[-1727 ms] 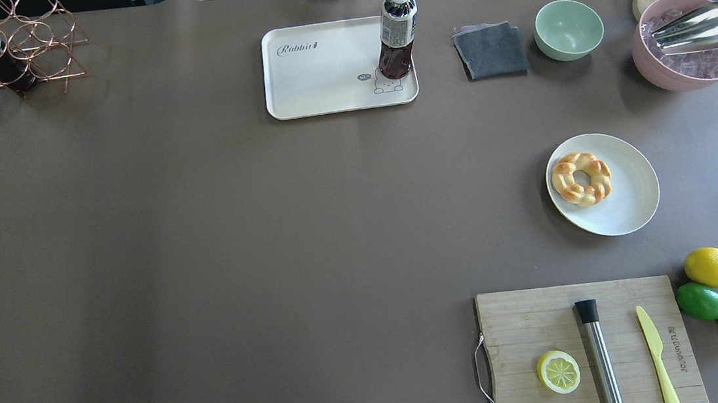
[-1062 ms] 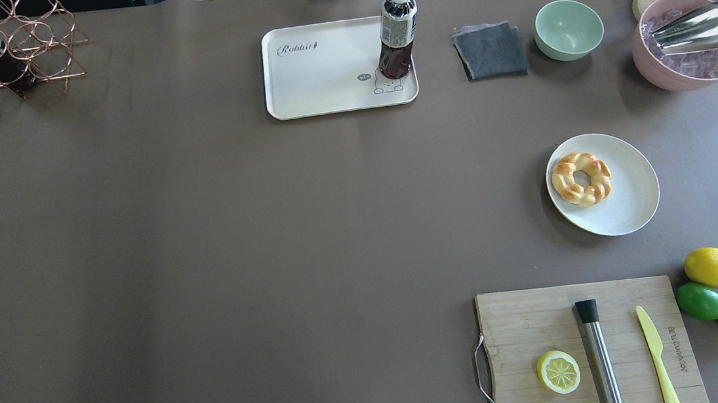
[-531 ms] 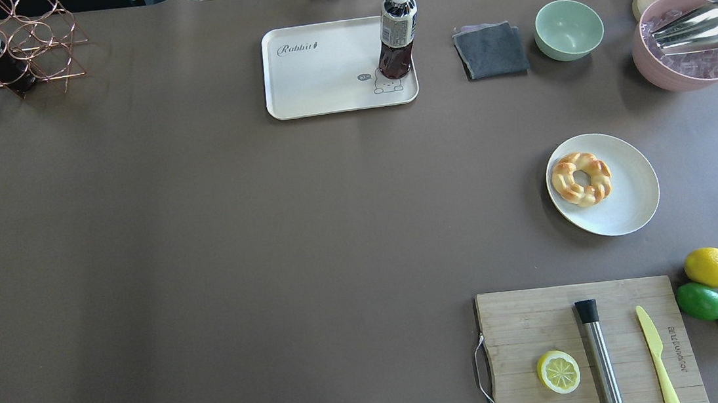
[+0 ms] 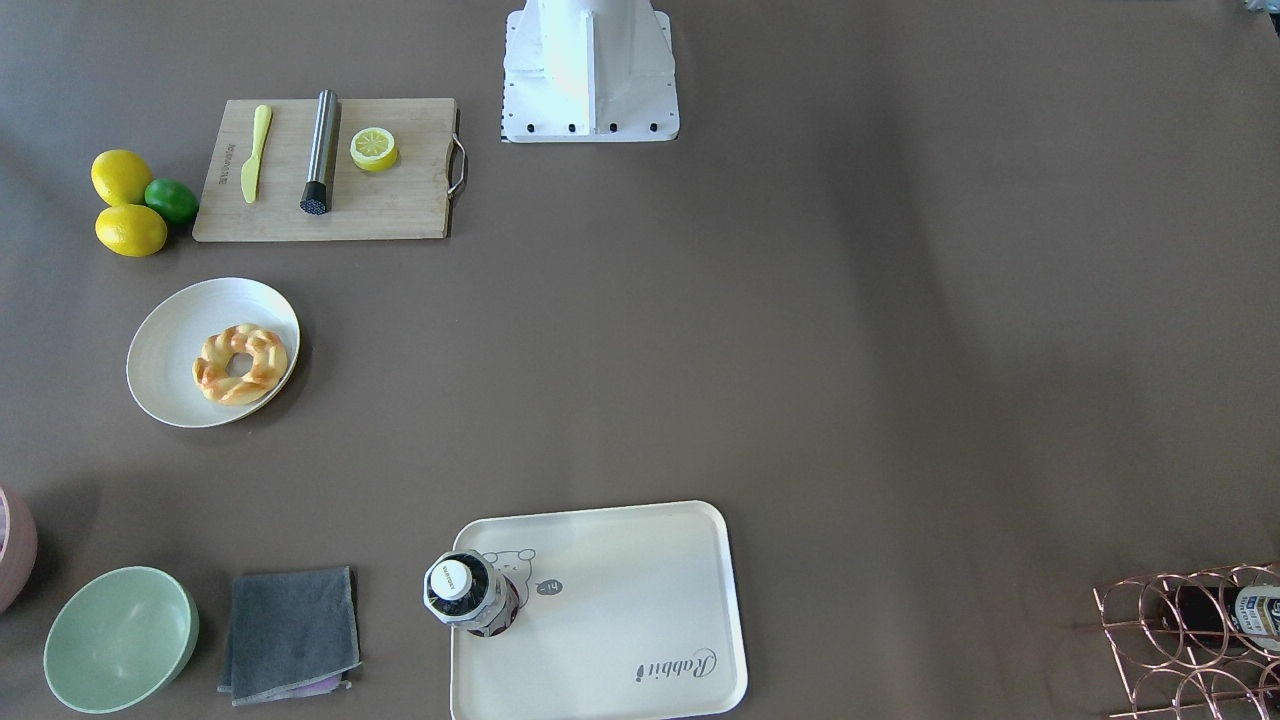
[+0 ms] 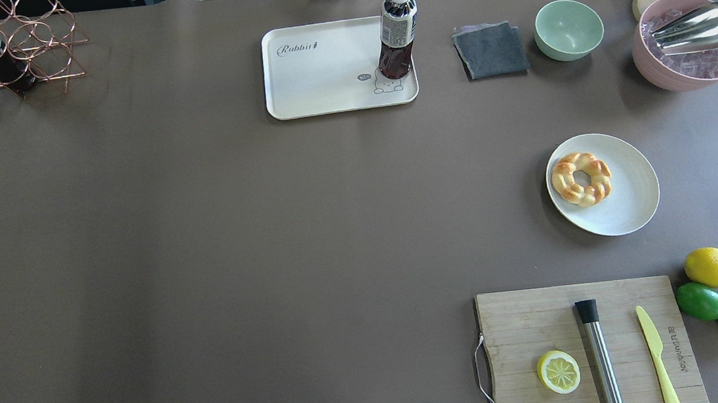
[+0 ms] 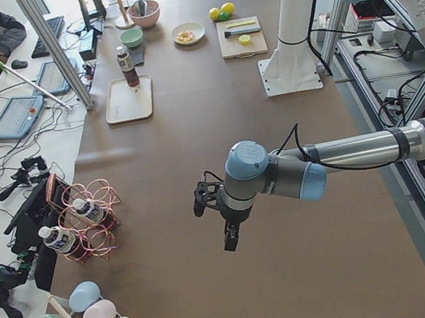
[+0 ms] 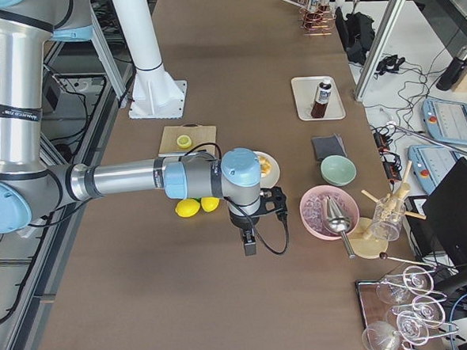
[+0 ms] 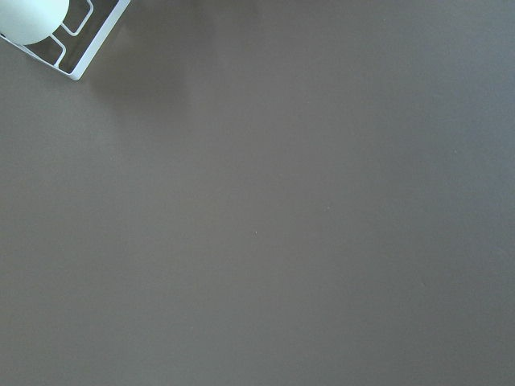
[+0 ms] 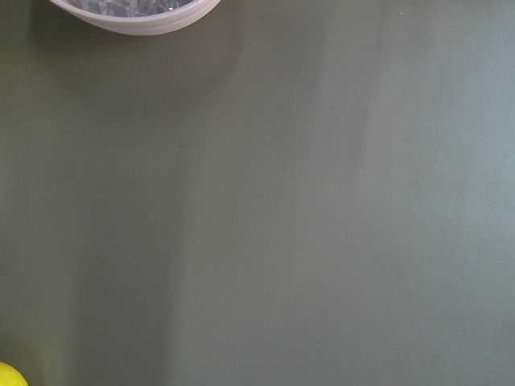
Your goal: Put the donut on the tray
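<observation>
Overhead view, left to right: tray (image 5: 320, 73) at the far edge of the surface (image 5: 205, 242), bottle (image 5: 396, 30) standing in its right corner. Donut (image 5: 581, 179) on round plate (image 5: 631, 192), well apart from the tray. Left tool (image 6: 227, 234), right tool (image 7: 249, 241): cannot tell whether apart or together.

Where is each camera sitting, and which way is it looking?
Front-facing: across the table, looking down; white robot base at top.
Overhead: behind the robot, looking down; only the base plate shows.
Exterior left: table's end, left arm near, its fingers hanging.
Exterior right: other end, right arm near.
Left wrist: straight down at bare brown table.
Right wrist: down at table, pink bowl's rim.
Front and overhead share the golden braided ring donut on the round white plate and the cream rectangular tray.
</observation>
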You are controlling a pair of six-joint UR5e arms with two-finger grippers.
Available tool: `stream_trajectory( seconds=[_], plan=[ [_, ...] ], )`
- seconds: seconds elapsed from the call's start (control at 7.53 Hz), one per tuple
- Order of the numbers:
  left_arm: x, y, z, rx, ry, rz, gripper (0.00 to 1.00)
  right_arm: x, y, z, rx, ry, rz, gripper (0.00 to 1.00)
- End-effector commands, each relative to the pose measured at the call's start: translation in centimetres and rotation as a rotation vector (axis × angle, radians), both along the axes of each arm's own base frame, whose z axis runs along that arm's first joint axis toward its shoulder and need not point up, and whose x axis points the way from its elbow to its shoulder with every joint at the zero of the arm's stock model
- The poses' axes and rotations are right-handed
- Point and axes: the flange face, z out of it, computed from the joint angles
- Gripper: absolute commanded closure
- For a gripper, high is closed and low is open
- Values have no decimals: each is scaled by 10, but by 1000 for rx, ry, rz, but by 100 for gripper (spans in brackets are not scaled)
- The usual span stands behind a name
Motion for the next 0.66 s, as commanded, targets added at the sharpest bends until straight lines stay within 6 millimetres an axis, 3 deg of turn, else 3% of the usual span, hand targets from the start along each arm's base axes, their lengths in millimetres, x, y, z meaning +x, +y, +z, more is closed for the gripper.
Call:
stream_trajectory(
  seconds=[0.0, 0.53],
  plan=[
    [0, 1, 0, 1, 1, 2, 3, -4, -1, 0, 1, 1, -10, 0],
    [3, 5, 2, -9, 37, 16, 3, -4, -1, -2, 10, 0, -17, 0]
  ],
)
